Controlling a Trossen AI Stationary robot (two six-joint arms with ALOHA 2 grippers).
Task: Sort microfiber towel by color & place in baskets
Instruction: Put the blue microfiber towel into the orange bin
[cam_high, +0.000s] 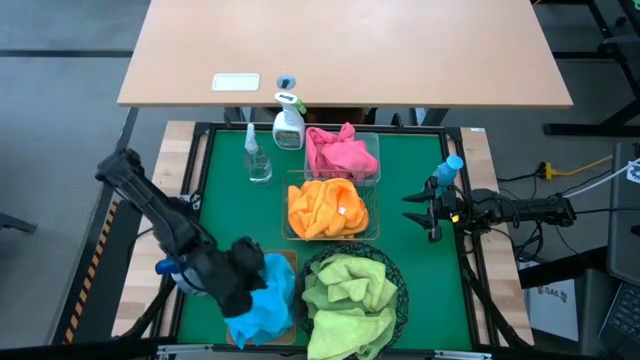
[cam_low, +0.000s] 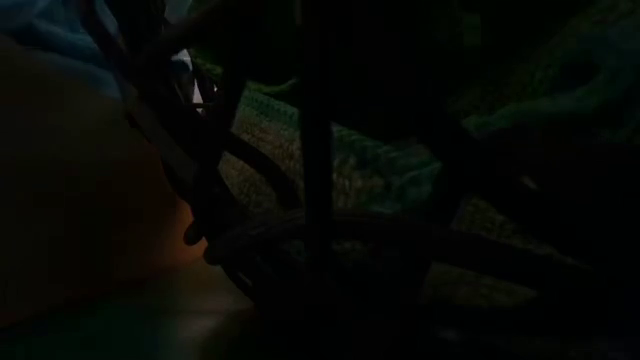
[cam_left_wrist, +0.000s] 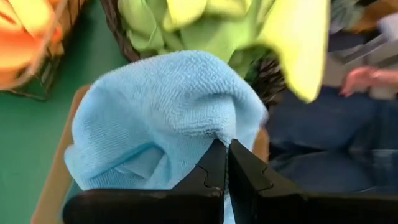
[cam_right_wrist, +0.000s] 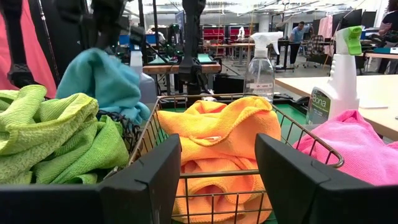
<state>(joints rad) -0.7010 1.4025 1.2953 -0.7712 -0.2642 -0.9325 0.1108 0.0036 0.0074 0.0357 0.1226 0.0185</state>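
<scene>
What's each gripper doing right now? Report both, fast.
Left gripper: shut on the blue towel, over the tan bin.
Right gripper: open, holding nothing, at the table's right side.

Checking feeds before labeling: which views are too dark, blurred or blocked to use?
Low view: nearly black, blocked by things close to the lens; only a bit of blue and dim green cloth shows past dark basket strands. Left wrist view: sharp on the blue cloth, with the yellow-green cloth soft and the background blurred. Right wrist view: evenly lit, orange cloth crisp. High view: clear, no glare on the green mat.
</scene>
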